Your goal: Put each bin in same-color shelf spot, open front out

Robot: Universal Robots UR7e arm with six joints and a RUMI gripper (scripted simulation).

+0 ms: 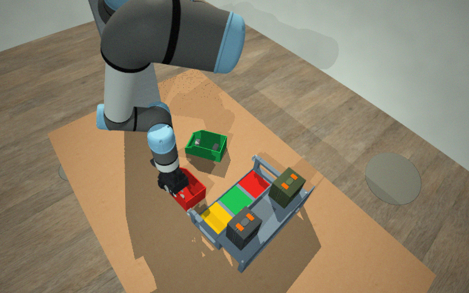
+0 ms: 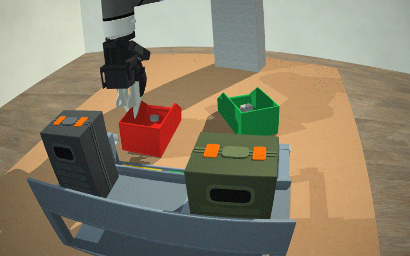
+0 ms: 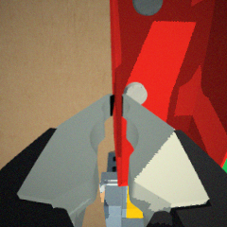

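Observation:
The red bin (image 1: 196,199) (image 2: 140,138) (image 3: 163,52) is beside the shelf's yellow end, its closed back toward the shelf. A grey round part (image 2: 154,117) (image 3: 148,5) and a pale round part (image 3: 137,93) are inside. My gripper (image 1: 175,194) (image 2: 134,116) (image 3: 116,96) is shut on its side wall, one finger inside and one outside. Whether its bottom touches the table is unclear. The green bin (image 1: 204,152) (image 2: 260,122) stands upright on the table with parts inside. The yellow (image 1: 215,218), green (image 1: 236,200) and red (image 1: 253,184) marks on the shelf are bare.
The shelf's upper board (image 1: 265,231) (image 2: 148,188) bears a dark grey case (image 1: 243,229) (image 2: 64,144) and an olive case (image 1: 285,190) (image 2: 231,181). The shelf's end frame stands close to the red bin. A grey pillar (image 2: 237,36) stands behind the bins.

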